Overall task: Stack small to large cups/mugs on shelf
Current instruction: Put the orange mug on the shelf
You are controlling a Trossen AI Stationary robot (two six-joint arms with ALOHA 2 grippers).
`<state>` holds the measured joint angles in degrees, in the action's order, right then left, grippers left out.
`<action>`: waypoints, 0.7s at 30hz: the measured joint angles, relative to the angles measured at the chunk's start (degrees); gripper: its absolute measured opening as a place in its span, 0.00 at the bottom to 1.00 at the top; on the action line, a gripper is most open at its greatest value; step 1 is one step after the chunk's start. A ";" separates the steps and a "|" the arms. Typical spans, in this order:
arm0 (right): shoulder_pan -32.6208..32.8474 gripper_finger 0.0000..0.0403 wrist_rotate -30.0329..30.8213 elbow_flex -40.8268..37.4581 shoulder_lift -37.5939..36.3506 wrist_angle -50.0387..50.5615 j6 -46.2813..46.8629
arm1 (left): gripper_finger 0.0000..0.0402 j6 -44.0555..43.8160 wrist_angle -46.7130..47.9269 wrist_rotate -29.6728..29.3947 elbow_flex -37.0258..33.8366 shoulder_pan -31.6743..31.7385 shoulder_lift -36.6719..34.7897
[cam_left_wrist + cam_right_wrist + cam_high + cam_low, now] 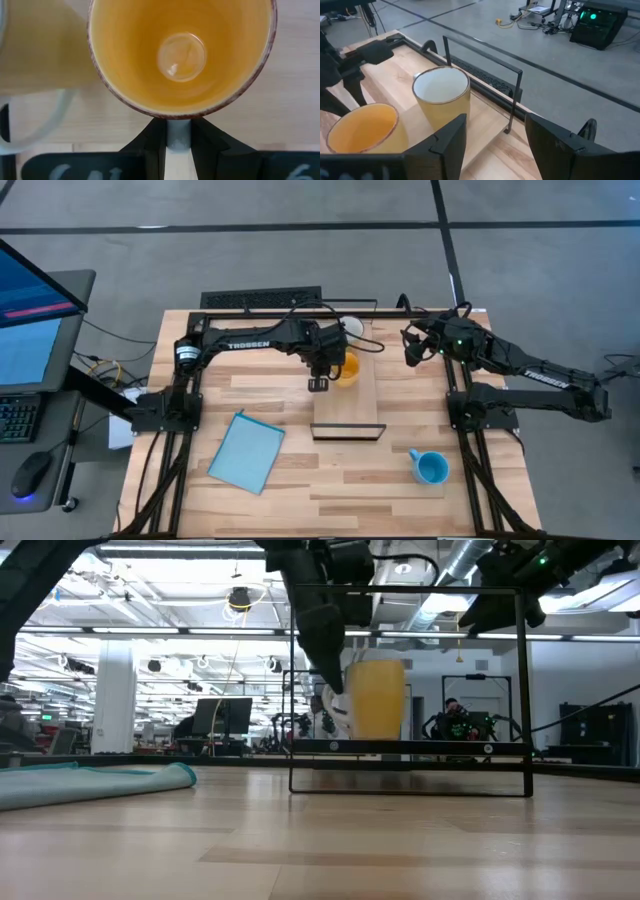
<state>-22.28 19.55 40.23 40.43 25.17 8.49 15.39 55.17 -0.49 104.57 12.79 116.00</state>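
The orange mug (347, 367) stands upright over the middle of the light-wood shelf (348, 405), and my left gripper (320, 380) is shut on it from the table's left side. The pale yellow mug (350, 328), white inside, stands on its base at the shelf's far end, just behind the orange one. The bright blue mug (432, 468) sits on the table near the right front. My right gripper (410, 348) hovers open to the right of the shelf's far end, and the pale yellow mug (442, 97) shows ahead of its fingers. My left gripper (178, 125) pinches the orange mug's handle (178, 137) between its two fingers, coming from above and pointing down beside the mug's left wall. The mug (375, 698) is upright with its base at the shelf top (450, 746); whether it rests there I cannot tell.
A black wire frame (520, 690) stands across the shelf's near end. A light-blue sheet (247, 450) lies on the table's left front. The shelf's dark edge (348, 432) faces the near side. Bare wood lies between the sheet and the blue mug.
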 joint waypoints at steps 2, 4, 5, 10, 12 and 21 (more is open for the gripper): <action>-0.01 0.55 0.02 0.00 0.00 0.00 0.00 | 0.12 0.71 -0.28 -0.02 0.04 0.02 0.44; 0.01 0.55 0.01 0.00 0.01 0.04 -0.01 | 0.12 0.57 -0.14 -0.01 0.04 0.13 0.93; -0.01 0.55 0.02 0.00 -0.01 0.06 0.00 | 0.12 0.27 -0.05 0.02 0.05 0.16 1.30; 0.00 0.55 0.02 0.00 0.00 0.11 0.00 | 0.12 0.61 -1.41 0.09 0.11 0.18 1.63; -0.01 0.55 0.01 0.00 0.00 0.09 0.01 | 0.12 0.62 -2.14 0.04 0.11 0.18 1.75; -0.01 0.55 0.02 0.00 0.02 0.09 0.00 | 0.21 -0.25 -2.01 -0.22 0.11 0.18 1.82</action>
<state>-22.28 19.57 40.23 40.45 25.26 8.49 15.14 53.16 -0.71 104.68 12.97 117.82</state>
